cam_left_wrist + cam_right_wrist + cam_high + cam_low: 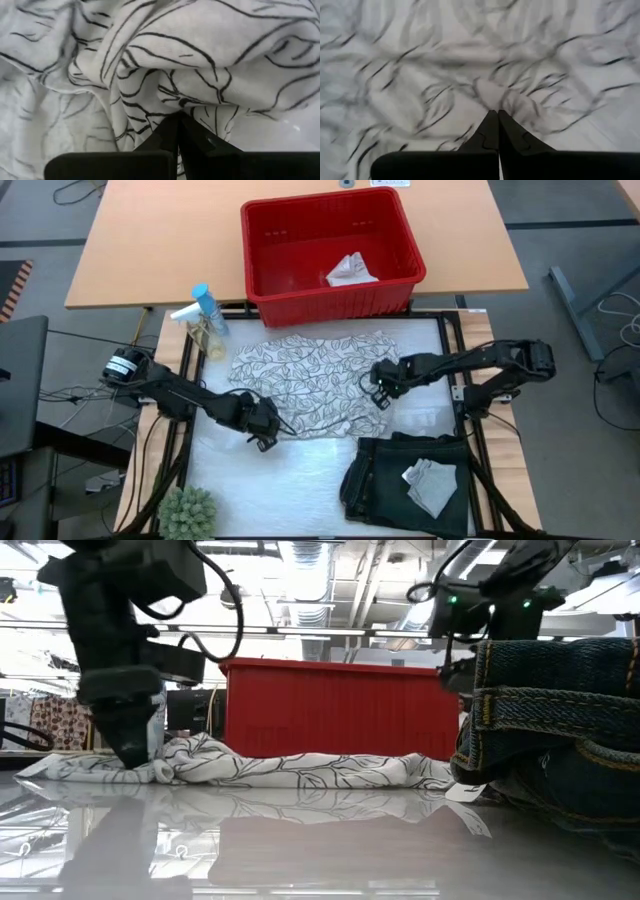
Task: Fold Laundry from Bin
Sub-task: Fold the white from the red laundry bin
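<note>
Pinching leaf-patterned cloth [310, 385] edges | left tool [266, 432] near corner | right tool [383, 393] right edge

Level across the glossy surface [300, 850], the leaf-patterned cloth [290, 768] lies in a long, low, rumpled strip, its pale shape mirrored in the sheen below. Behind it stands the red bin [340, 708], its ribbed wall filling the middle. At the cloth's bunched end the left pincer [135, 755] comes down from a dark arm and meets the fabric, fingers together. On the opposite side a thick folded dark denim garment [560, 725] rises close to the camera, and the other arm hangs above it with small green lights.
</note>
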Controlling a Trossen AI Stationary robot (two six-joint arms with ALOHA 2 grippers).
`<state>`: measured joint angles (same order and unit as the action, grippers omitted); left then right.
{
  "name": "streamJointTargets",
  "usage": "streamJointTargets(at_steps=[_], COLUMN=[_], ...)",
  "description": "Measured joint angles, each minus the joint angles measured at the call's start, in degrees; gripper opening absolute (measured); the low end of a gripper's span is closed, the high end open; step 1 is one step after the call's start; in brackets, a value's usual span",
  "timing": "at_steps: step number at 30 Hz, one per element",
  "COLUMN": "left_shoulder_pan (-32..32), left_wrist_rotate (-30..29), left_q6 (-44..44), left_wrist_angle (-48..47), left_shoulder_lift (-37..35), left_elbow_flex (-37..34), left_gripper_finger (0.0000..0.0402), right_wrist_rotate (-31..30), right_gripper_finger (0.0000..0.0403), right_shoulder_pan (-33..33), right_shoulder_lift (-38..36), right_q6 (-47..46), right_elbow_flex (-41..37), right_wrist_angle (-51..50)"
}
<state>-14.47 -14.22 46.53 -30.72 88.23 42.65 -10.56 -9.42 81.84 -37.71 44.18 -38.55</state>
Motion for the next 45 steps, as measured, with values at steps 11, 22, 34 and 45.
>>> streamJointTargets(at_steps=[11,22,34,45], left_shoulder_pan=[1.28,-8.56,-15.12,-14.02], left_wrist_rotate=[1.95,0.03,6.10,-3.91], left_q6=[0.71,-5.86,-12.93,-11.35], left_wrist_angle=[-0.30,1.80,8.08,8.01], left_shoulder_lift=[-8.97,-19.00,-4.04,-1.92], left_elbow_flex=[2.50,3.04,2.99,2.99], left_gripper_finger=[0.0000,0.0000,0.0075,0.0176], right_wrist_rotate=[5.10,5.06,0.18,0.18], right_gripper_finger=[0.0019,0.0021,0.0092,0.0102], right_shoulder_pan=[0.26,14.27,16.97,16.33], right_shoulder_lift=[-0.70,-0.02,0.02,0.02], right_q6=[7.34,5.33,0.66,0.56], right_elbow_flex=[8.59,9.34,9.32,9.32], right_wrist_angle=[0.20,4.98,4.57,4.55])
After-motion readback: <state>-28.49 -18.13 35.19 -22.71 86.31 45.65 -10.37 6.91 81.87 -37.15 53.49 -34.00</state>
